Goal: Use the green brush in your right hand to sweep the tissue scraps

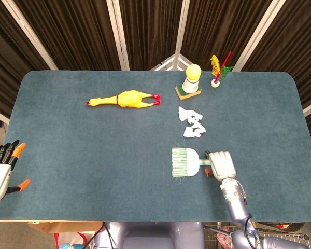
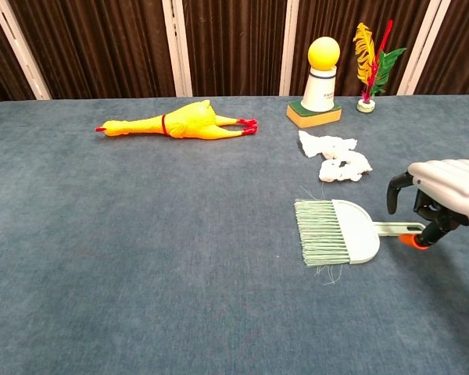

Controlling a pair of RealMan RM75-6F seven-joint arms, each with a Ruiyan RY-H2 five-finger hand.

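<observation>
The pale green brush (image 1: 185,162) (image 2: 336,232) lies flat on the blue table, bristles to the left and handle to the right. Just beyond it lie white tissue scraps (image 1: 192,123) (image 2: 336,156) in two small clumps. My right hand (image 1: 222,164) (image 2: 442,195) hovers over the end of the handle with its fingers curved down and apart; the orange thumb tip sits at the handle, with no grip showing. At the table's front left corner, my left hand (image 1: 0,174) hovers with its fingers spread and nothing in it; the chest view does not show it.
A yellow rubber chicken (image 1: 124,98) (image 2: 180,123) lies at the back left of centre. A white bottle topped by a yellow ball (image 1: 190,82) (image 2: 320,82) and a feather toy (image 1: 217,70) (image 2: 371,66) stand behind the scraps near the far edge.
</observation>
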